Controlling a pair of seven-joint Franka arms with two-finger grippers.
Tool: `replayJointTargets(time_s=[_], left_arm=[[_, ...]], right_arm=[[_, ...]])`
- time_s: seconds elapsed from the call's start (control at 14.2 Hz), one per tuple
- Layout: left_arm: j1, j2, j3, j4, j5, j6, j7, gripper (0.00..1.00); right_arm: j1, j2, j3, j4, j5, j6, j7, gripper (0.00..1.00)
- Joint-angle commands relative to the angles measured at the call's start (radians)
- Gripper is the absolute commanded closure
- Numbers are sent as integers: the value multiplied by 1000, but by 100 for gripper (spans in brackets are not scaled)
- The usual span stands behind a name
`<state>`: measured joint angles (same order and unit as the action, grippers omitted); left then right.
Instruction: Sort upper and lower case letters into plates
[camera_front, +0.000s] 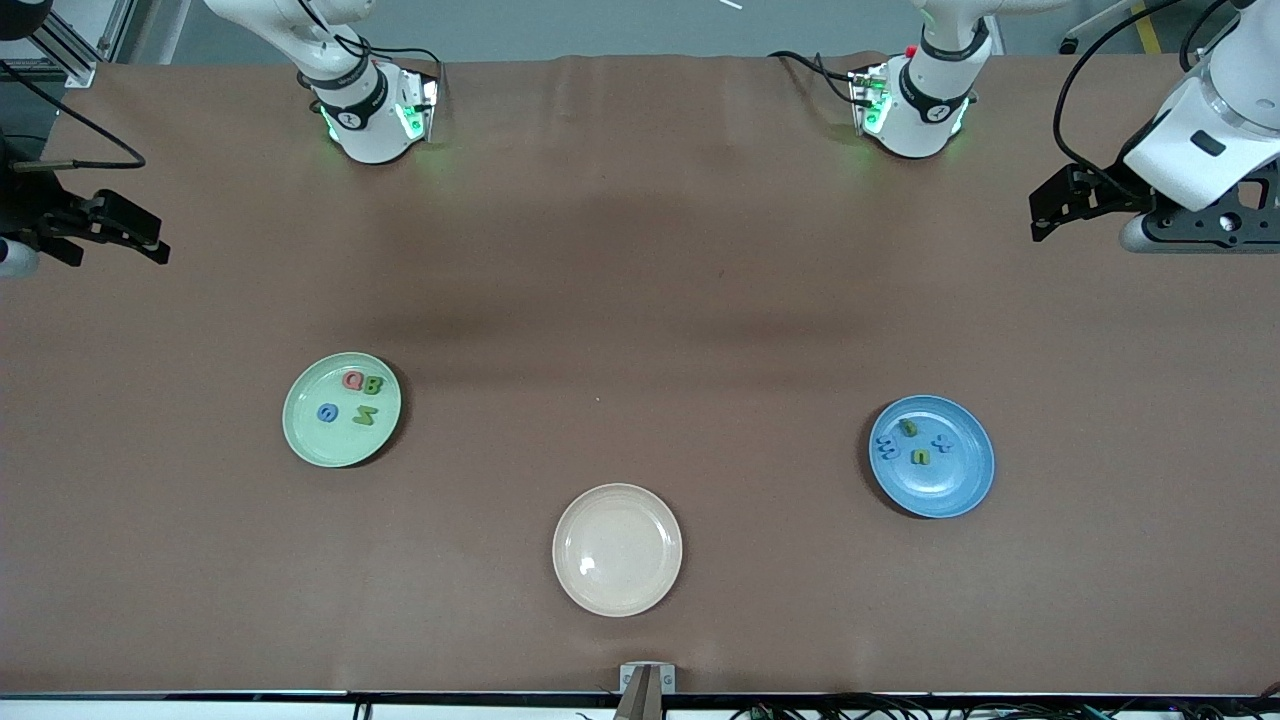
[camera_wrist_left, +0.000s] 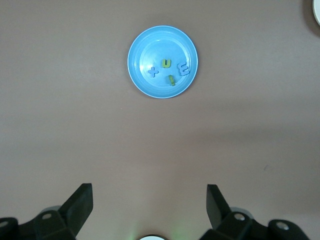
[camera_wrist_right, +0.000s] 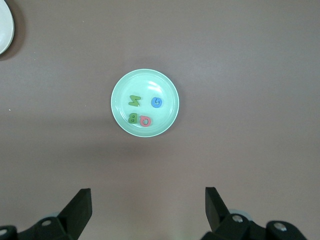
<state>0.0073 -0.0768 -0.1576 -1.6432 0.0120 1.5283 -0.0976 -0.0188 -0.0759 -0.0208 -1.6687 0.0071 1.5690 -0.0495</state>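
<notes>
The mint green plate (camera_front: 335, 447) lies toward the right arm's end and holds several letters: a pink Q (camera_front: 353, 380), a green B (camera_front: 373, 385), a blue round letter (camera_front: 327, 412) and a green angular one (camera_front: 364, 416). It also shows in the right wrist view (camera_wrist_right: 145, 82). The blue plate (camera_front: 945, 490) lies toward the left arm's end and holds two small blue letters (camera_front: 886, 447) and two green ones (camera_front: 920, 457). It also shows in the left wrist view (camera_wrist_left: 150, 45). My left gripper (camera_front: 1045, 212) (camera_wrist_left: 149, 189) and right gripper (camera_front: 150, 240) (camera_wrist_right: 148, 191) hang open and empty, high over the table's ends.
A cream-beige plate (camera_front: 617, 590) lies empty between the two plates and nearer the front camera. Both arm bases (camera_front: 370, 120) stand along the table's back edge. A small grey bracket (camera_front: 646, 678) sits at the front edge. The brown tabletop holds no loose letters.
</notes>
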Motion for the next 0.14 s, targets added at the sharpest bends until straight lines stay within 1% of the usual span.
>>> replayJointTargets(time_s=[0.0,0.07], left_arm=[[3,11,-3,23,13,-5,4,0],[5,11,-3,23,13,-5,4,0]], right_arm=[[3,-38,-5,-39,14,20,-15,0],[3,-39,-5,-37,13,22,-15,0]])
